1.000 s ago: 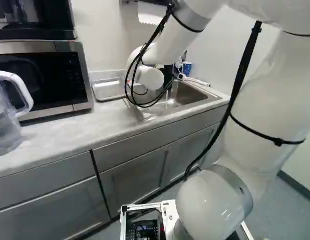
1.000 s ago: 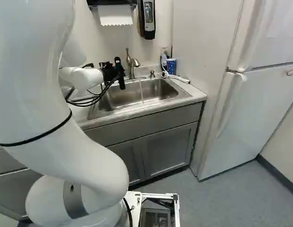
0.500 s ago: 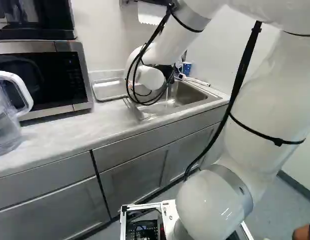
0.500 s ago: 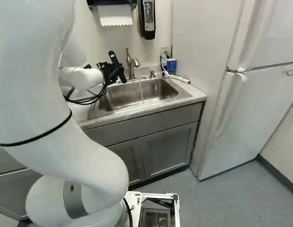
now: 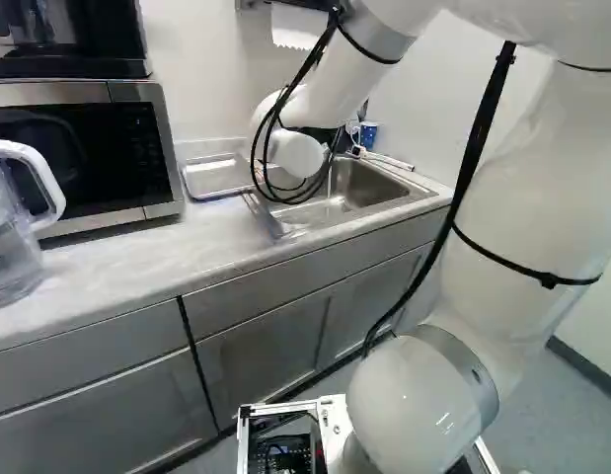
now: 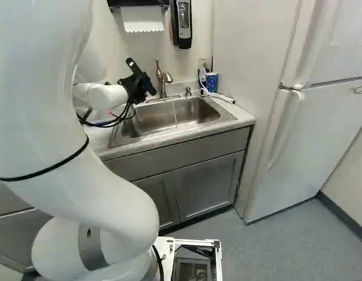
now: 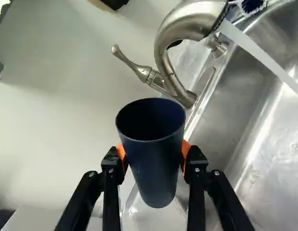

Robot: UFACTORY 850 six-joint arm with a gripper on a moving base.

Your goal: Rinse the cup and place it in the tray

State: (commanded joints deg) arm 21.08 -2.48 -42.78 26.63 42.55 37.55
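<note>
White and jointed, the arm [image 6: 99, 181] reaches over the counter [image 5: 108, 281] to the sink [image 6: 195, 108]. A metal tray [image 5: 208, 178] lies on the counter, left of the sink in the left base view. Near the sink's back left corner in the right base view, the black claw [image 6: 143, 86] is closed on the dark blue cup [image 7: 154, 168]. The steel faucet [image 6: 162, 86] rises at the sink's back edge, pouring water into it. The cup sits between both orange pads [image 7: 185, 153], which press its opposite sides below the rim, and stands apart from the faucet.
</note>
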